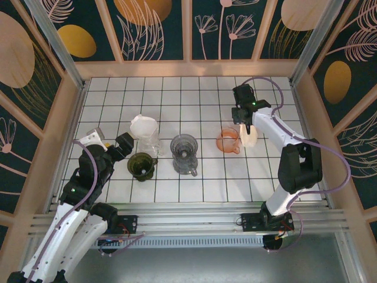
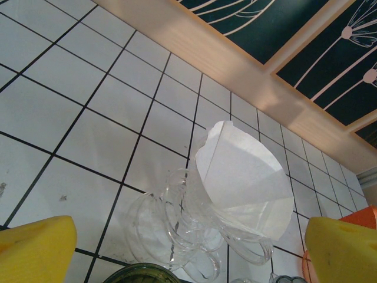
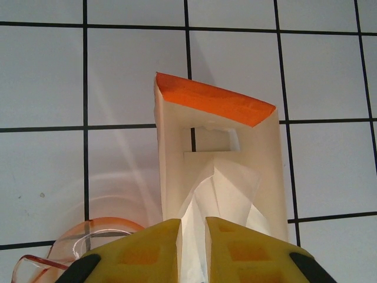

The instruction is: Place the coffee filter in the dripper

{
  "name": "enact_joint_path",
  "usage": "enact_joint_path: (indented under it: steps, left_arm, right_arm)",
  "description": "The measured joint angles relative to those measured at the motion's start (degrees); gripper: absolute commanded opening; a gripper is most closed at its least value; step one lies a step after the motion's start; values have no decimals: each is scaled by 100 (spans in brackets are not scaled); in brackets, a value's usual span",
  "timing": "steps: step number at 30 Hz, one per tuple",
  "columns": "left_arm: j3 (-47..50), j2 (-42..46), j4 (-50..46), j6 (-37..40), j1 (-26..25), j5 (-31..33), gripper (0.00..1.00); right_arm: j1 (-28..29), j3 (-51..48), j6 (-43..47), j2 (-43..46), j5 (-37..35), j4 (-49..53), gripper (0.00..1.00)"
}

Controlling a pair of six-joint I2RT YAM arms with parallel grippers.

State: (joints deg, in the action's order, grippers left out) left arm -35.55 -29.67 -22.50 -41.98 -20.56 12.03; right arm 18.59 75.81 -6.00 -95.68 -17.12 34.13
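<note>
White folded paper of the coffee filter (image 3: 219, 190) is seen partly inside a cream holder (image 3: 177, 159) with an orange top, set just right of the orange dripper (image 1: 227, 142) on the right half of the tiled table (image 1: 194, 94), and its near end lies not yet pinched between the yellow fingertips of the right gripper (image 3: 192, 236). Further left, a grey dripper (image 1: 184, 154), a dark green dripper (image 1: 141, 165) and a clear dripper (image 2: 177, 230) lined with a second white filter (image 2: 241, 171) are found mid-table. The left gripper (image 2: 188, 252) is held spread wide, just near and left of the clear one.
</note>
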Motion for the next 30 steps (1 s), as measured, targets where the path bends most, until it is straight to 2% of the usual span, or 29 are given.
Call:
enact_joint_path:
  steps: [22, 25, 28, 30]
  left_arm:
    - [0, 0, 0, 0, 0, 2, 99]
    - [0, 0, 0, 0, 0, 2, 99]
    - [0, 0, 0, 0, 0, 2, 99]
    - [0, 0, 0, 0, 0, 2, 99]
  right_arm:
    - [0, -162, 125, -205, -236, -26, 15]
    - [-4, -208, 127, -245, -238, -42, 10]
    - [-4, -238, 133, -254, -243, -68, 1]
    - [-4, -238, 140, -254, -260, -90, 0]
